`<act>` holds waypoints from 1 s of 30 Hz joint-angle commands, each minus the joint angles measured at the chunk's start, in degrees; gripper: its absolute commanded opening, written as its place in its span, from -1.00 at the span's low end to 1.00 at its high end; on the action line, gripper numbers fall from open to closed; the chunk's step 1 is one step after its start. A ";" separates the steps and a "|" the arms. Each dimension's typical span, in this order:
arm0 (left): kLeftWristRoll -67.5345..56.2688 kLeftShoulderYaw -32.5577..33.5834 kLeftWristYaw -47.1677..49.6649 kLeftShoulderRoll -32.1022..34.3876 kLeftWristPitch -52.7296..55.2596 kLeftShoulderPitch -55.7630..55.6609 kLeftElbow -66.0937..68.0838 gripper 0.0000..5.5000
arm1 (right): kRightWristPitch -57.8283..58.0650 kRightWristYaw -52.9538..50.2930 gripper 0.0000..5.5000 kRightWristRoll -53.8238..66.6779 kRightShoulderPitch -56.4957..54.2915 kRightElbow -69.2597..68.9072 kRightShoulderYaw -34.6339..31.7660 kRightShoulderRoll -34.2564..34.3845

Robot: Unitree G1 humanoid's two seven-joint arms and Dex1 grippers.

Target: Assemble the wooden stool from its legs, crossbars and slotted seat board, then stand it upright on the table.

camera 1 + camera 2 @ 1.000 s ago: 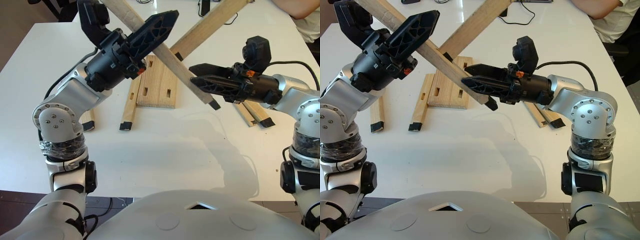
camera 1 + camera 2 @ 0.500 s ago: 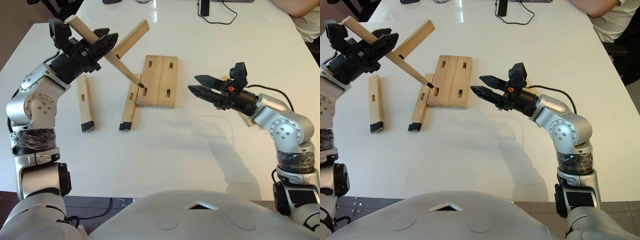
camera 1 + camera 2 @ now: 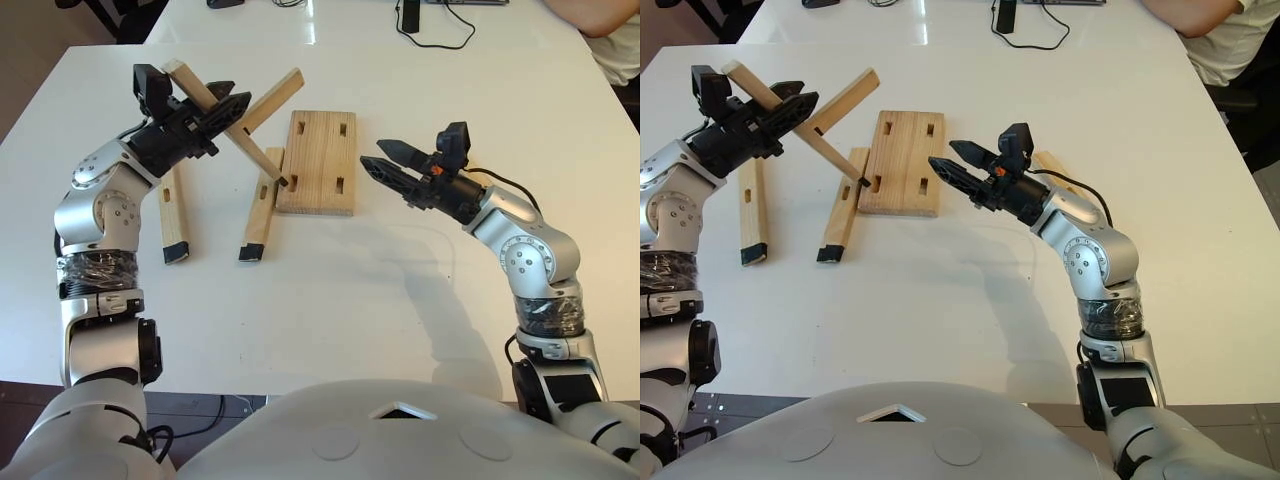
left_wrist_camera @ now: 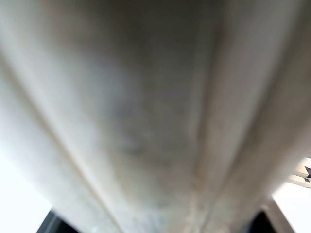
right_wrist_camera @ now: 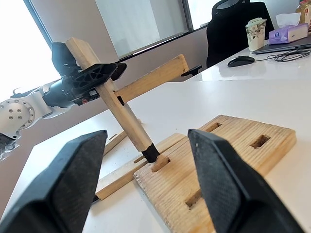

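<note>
Seating leg (image 3: 257,155) tip into board (image 3: 318,195) slot (image 5: 161,163): my left gripper (image 3: 230,107) clamped on leg, right gripper (image 3: 374,155) jaws wide, beside board. Next, probably: tilt leg upright, press down.

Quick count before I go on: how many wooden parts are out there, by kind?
Seat board: 1
Legs: 3, that one held in the left gripper, two lying flat
Crossbar: 1, joined to the held leg
Stick on the right, mostly hidden: at least 1
Total: at least 6
</note>
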 commanded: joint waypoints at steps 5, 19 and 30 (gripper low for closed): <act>0.76 -4.36 -0.63 -3.13 4.47 7.31 -6.40 -0.26 | -0.52 -2.19 0.12 -1.09 1.81 -0.67 -0.33 2.30; -0.12 -2.01 5.60 -8.35 1.32 1.00 -18.94 -0.26 | -2.43 -1.40 0.12 -2.83 1.62 3.36 -5.09 -1.13; 10.53 -8.05 -2.30 -9.38 -9.65 0.71 -2.16 -0.26 | -3.80 0.18 0.12 -4.18 -1.58 6.61 -4.56 -0.41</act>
